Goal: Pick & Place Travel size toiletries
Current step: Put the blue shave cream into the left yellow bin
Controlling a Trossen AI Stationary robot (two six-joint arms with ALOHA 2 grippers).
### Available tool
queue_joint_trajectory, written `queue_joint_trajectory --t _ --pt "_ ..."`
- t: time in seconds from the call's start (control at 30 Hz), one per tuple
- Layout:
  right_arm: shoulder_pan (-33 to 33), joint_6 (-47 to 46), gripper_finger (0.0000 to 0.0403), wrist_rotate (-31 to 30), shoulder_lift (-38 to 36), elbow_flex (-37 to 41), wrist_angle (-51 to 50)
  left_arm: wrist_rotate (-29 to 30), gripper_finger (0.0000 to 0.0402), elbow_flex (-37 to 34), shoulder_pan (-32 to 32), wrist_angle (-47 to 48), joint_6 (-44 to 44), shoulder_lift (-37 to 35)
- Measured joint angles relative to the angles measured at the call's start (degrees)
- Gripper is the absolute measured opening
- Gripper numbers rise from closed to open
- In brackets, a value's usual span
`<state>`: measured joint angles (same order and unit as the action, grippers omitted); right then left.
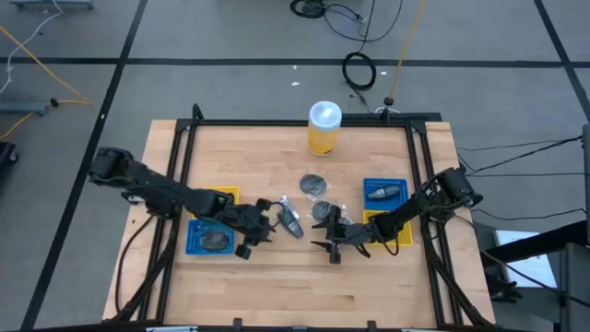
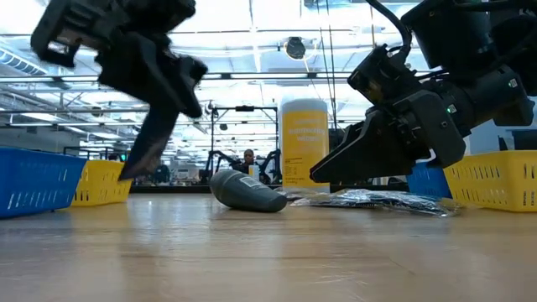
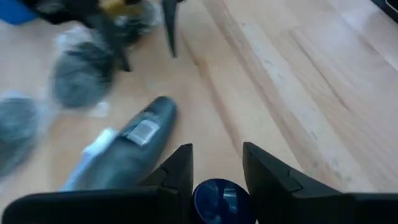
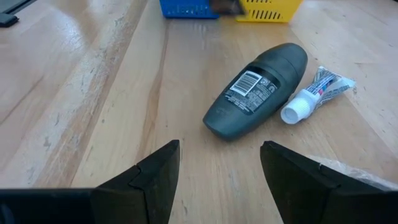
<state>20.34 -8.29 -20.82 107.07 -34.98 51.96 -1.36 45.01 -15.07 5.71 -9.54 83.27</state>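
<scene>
- The dark-grey oblong bottle (image 4: pixel 256 90) is lying flat near the centre of the wooden table (image 1: pixel 277 286), label up, a small whitish tube (image 4: pixel 316 94) touching it at its 3 o'clock in the right wrist view.
- Crinkly clear sachets holding dark discs (image 1: pixel 315 185) are lying at its 1 o'clock in the high view.
- The left gripper (image 1: pixel 262 228) is hovering at its 9 o'clock, fingers closed on a small dark-blue item.
- The right gripper (image 1: pixel 330 243) is hovering at its 4 o'clock, fingers spread and empty.
- The yellow canister (image 1: pixel 324 128) is standing at the table's 12 o'clock.
- The ribbed blue tray (image 1: pixel 210 238) is sitting partly hidden under the left arm.

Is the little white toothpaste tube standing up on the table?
No, the toothpaste tube lies flat on the wooden table, right beside the dark grey bottle.
</scene>
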Motion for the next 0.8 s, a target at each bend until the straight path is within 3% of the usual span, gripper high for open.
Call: queue_joint_trajectory --t 0.27,0.5,0.8 --pt "0.0 0.0 0.0216 -0.02 0.0 0.0 -0.08 5.8 0.0129 0.07 0.02 10.98 0.66 -9.65" --pt "0.0 0.0 0.0216 -0.02 0.0 0.0 -0.09 13.49 0.0113 0.07 1.6 25.67 1.13 -13.59" --pt "0.0 0.01 0.0216 -0.04 0.0 0.02 -0.07 13.35 0.0121 0.29 3.02 26.16 1.55 -13.99"
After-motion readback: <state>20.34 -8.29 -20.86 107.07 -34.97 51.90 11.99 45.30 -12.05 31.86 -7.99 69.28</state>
